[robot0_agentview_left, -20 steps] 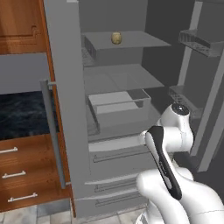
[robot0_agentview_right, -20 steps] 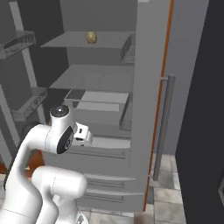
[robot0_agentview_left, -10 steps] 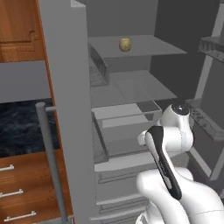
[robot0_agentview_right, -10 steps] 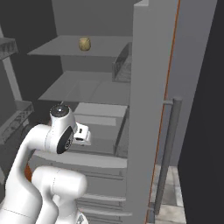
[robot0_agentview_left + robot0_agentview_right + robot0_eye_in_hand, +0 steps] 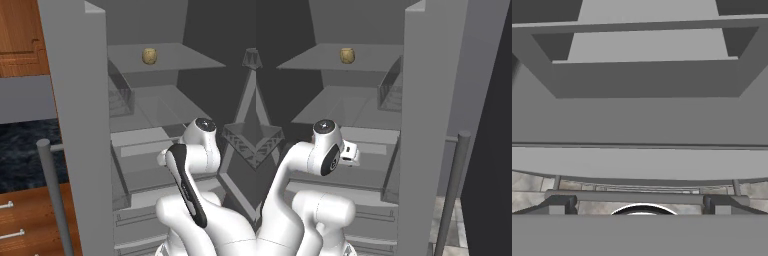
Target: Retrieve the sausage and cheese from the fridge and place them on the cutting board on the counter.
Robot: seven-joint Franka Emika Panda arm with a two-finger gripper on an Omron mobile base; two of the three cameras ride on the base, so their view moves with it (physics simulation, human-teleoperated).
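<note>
The grey fridge (image 5: 75, 115) stands open in front of me. The cheese (image 5: 149, 56) is a small yellow-tan chunk lying alone on the upper shelf, also seen from the right as the cheese (image 5: 347, 55). My arm is folded low before the middle shelves, its white hand (image 5: 350, 153) well below the cheese. The fingers are hidden behind the arm. The hand view looks down over the fridge's lower drawers (image 5: 642, 80), with nothing held in front of it. The sausage and the cutting board are out of view. A strip of the black marble counter (image 5: 22, 155) shows at the left.
The fridge's left door (image 5: 80, 150) with its bar handle (image 5: 54, 200) stands close on my left, and the right door (image 5: 431, 125) with its handle (image 5: 452, 195) on my right. Door bins (image 5: 242, 142) jut in. Wooden cabinets (image 5: 20, 45) stand left of the fridge.
The whole scene has grown and shifted: the base has driven closer to the open fridge. The arm keeps the same folded pose and the cheese stays on its shelf.
</note>
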